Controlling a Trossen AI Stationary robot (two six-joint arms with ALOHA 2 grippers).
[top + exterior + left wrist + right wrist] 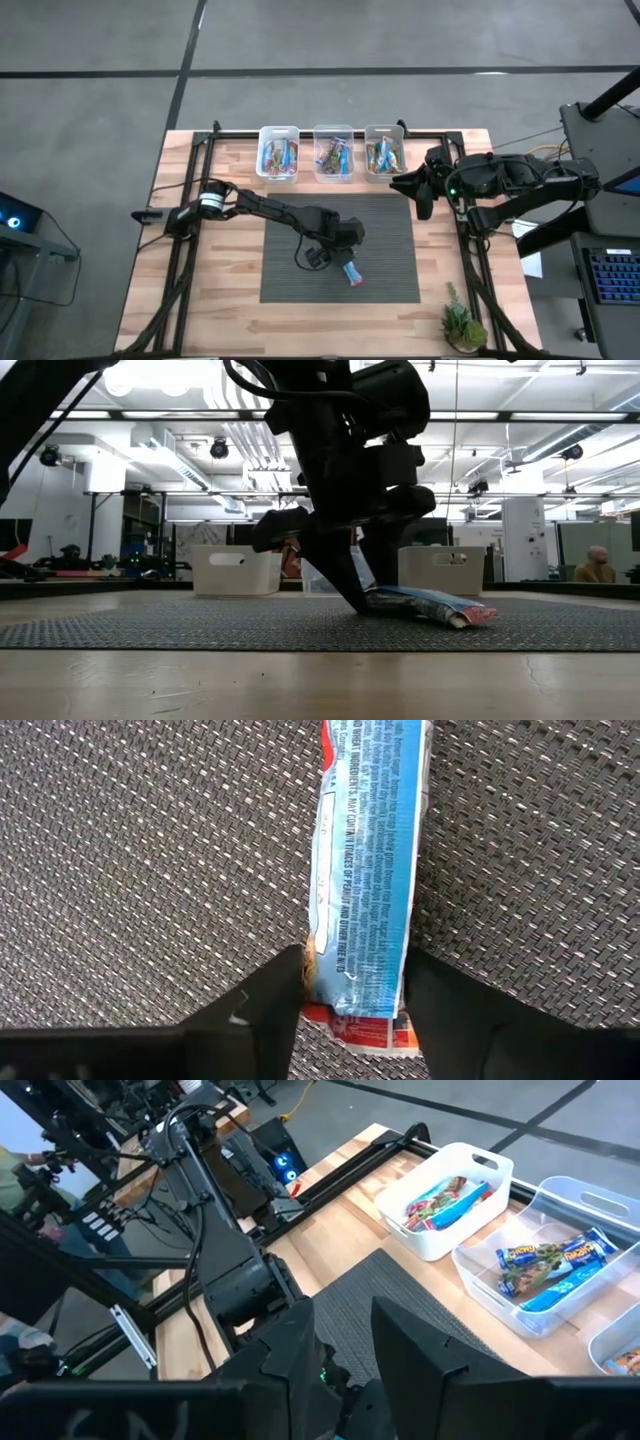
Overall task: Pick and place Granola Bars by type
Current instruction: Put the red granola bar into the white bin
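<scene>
One granola bar [365, 870], in a blue wrapper with a red end, lies on the dark woven mat [390, 250]; it also shows in the high view [353, 272] and the low view [430, 605]. My left gripper [355, 985] is down at the bar's red end, its fingers part open around the bar's sides. My right gripper [415, 190] hangs high over the mat's far right corner, open and holding nothing. More bars fill three bins at the table's far edge. My left gripper straddles the bar with its two fingers, on the two long sides near the red-printed end [335, 1005]. The fingers [345, 585] slant down from above and lie across the bar. The bar lies flat on the mat.
Three small bins stand in a row at the far edge: a white one [279, 153], a clear one [333, 153] and another [384, 150], each holding bars. A small potted plant [462, 325] sits at the near right corner. Black rails run along the table's sides.
</scene>
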